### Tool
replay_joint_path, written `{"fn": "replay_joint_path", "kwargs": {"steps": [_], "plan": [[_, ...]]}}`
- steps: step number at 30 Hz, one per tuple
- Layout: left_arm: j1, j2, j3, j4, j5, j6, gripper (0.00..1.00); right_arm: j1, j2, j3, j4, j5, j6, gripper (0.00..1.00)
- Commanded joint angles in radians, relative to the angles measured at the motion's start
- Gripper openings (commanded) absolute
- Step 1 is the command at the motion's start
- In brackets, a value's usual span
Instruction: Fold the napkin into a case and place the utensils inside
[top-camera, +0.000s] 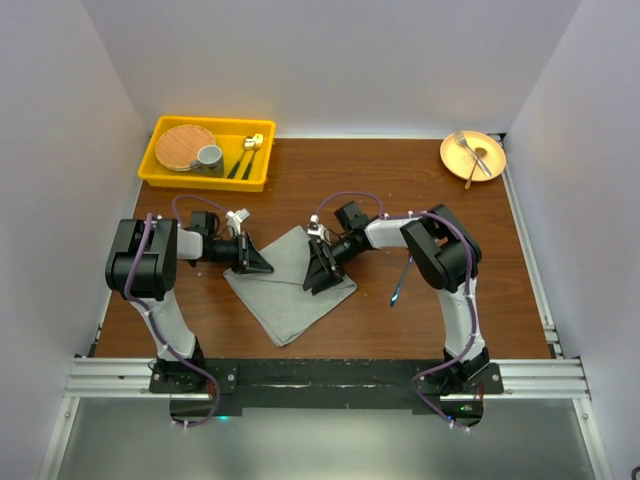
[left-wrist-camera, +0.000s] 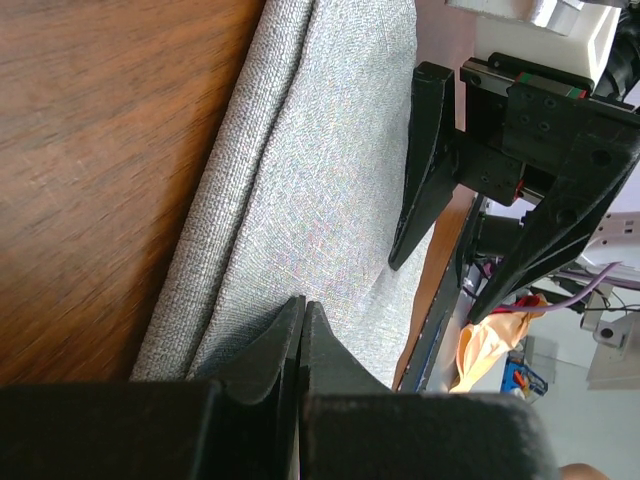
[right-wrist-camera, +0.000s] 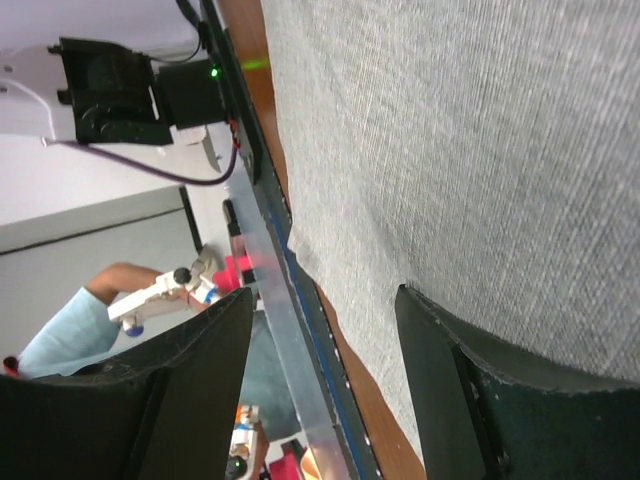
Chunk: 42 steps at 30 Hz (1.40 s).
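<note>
The grey napkin (top-camera: 290, 292) lies flat in the middle of the table, turned like a diamond. In the left wrist view the napkin (left-wrist-camera: 300, 180) shows a doubled fold along its left side. My left gripper (top-camera: 262, 262) sits at the cloth's upper left edge. Its jaws (left-wrist-camera: 302, 305) are shut over the cloth, and no cloth shows between the tips. My right gripper (top-camera: 320, 275) stands open over the napkin's right part. Both fingers are above the cloth. A slim blue utensil (top-camera: 401, 278) lies right of the napkin by the right arm.
A yellow tray (top-camera: 160, 172) at the back left holds a woven plate (top-camera: 184, 146), a grey cup (top-camera: 209, 157) and dark-handled gold cutlery (top-camera: 247, 156). A yellow plate (top-camera: 482, 143) with a silver fork (top-camera: 470, 152) sits at the back right. White walls enclose the table.
</note>
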<state>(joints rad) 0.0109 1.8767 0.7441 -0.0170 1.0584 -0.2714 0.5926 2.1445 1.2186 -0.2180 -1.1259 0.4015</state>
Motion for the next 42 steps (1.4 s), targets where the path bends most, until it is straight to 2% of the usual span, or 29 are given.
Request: {"fn": "replay_joint_path", "kwargs": {"steps": [1, 7, 14, 19, 23, 25, 29, 31, 36, 42], "plan": [[0.006, 0.029, 0.011, 0.019, -0.133, 0.031, 0.0, -0.03, -0.031, -0.042, -0.125, 0.057, -0.133, 0.65], [0.021, 0.032, 0.011, -0.021, -0.147, 0.038, 0.0, -0.073, -0.069, -0.068, -0.251, 0.072, -0.272, 0.66], [0.027, 0.036, 0.015, -0.037, -0.141, 0.052, 0.0, -0.105, -0.067, -0.1, -0.293, 0.092, -0.36, 0.66], [0.024, -0.01, 0.029, -0.031, -0.02, 0.093, 0.01, -0.106, -0.055, -0.062, -0.288, 0.112, -0.355, 0.64], [0.018, -0.129, 0.049, -0.038, 0.06, 0.112, 0.19, -0.105, -0.051, -0.025, -0.311, 0.141, -0.369, 0.6], [0.015, -0.172, 0.066, -0.079, 0.077, 0.138, 0.22, -0.106, -0.049, -0.019, -0.316, 0.152, -0.369, 0.57], [0.017, -0.192, 0.112, -0.266, 0.069, 0.245, 0.24, -0.108, -0.044, -0.019, -0.314, 0.179, -0.365, 0.53], [0.021, -0.197, 0.107, -0.279, 0.055, 0.25, 0.24, -0.108, -0.044, -0.021, -0.311, 0.184, -0.362, 0.52], [0.061, -0.142, 0.09, -0.253, 0.037, 0.225, 0.25, -0.108, -0.035, -0.002, -0.325, 0.204, -0.363, 0.52], [0.15, -0.004, 0.116, -0.27, 0.018, 0.291, 0.25, -0.114, -0.025, 0.007, -0.346, 0.227, -0.377, 0.52]]}}
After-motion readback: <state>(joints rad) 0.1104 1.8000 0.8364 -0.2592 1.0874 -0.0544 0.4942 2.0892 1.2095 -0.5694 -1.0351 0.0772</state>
